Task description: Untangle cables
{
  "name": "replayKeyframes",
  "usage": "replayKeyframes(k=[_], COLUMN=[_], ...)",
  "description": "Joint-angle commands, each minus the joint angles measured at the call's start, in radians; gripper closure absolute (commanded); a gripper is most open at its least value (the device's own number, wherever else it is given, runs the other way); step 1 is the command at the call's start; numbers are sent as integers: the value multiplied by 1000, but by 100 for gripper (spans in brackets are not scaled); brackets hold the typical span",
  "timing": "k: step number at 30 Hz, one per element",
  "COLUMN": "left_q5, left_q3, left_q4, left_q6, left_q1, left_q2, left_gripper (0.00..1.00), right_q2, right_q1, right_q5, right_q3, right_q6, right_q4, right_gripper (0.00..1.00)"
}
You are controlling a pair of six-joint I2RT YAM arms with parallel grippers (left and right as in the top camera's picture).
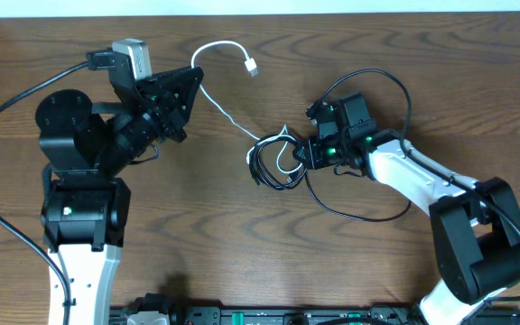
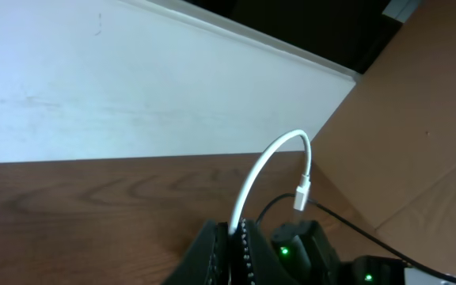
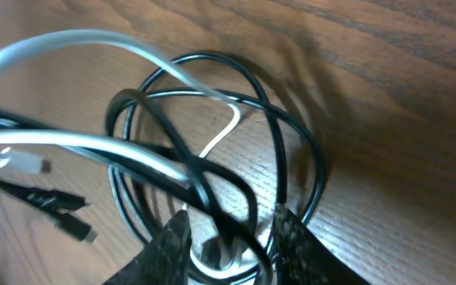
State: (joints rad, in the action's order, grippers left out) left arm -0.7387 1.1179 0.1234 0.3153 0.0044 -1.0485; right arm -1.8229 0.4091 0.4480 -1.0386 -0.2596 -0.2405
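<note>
**White cable pinched on the left, black coil straddled on the right**

Overhead: the white cable [image 1: 252, 66] is clamped by the left gripper [image 1: 196, 76] and trails across the wooden table [image 1: 404, 54] into the black coil [image 1: 256, 164], where the right gripper [image 1: 303, 153] is parked. Left wrist: the white cable [image 2: 301, 198] is seen arching out of the left gripper [image 2: 232, 237], its fingers [image 2: 212, 253] closed tight on it (plug dangling). Right wrist: strands of the black coil [image 3: 317, 170] and the white cable [image 3: 93, 37] are straddled by the right gripper [image 3: 232, 253], jaws partly apart, no squeeze seen.
</note>
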Motion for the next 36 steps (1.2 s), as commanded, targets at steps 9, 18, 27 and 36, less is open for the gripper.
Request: replayKeyframes(k=[9,18,27,36], left_q5=[-5,50,-43,-180], left_q3=[-1,-1,-2,-2], left_q4=[36,146,186,187], left_q6=[-20,-60,-115,-228], left_q1=[-1,-1,-2,-71], left_q2=[22,-44,-179,-301], left_gripper=[92,73,53,37], right_q2=[19,231,414,462], right_q1=[2,-11,-71,-75], right_q5=[126,137,135,150], right_q3=[-11,-11,-11,-11], right_q6=[-2,-32,-32,-32], right_q4=[92,128,46,51], right_gripper=[99,99,99,99])
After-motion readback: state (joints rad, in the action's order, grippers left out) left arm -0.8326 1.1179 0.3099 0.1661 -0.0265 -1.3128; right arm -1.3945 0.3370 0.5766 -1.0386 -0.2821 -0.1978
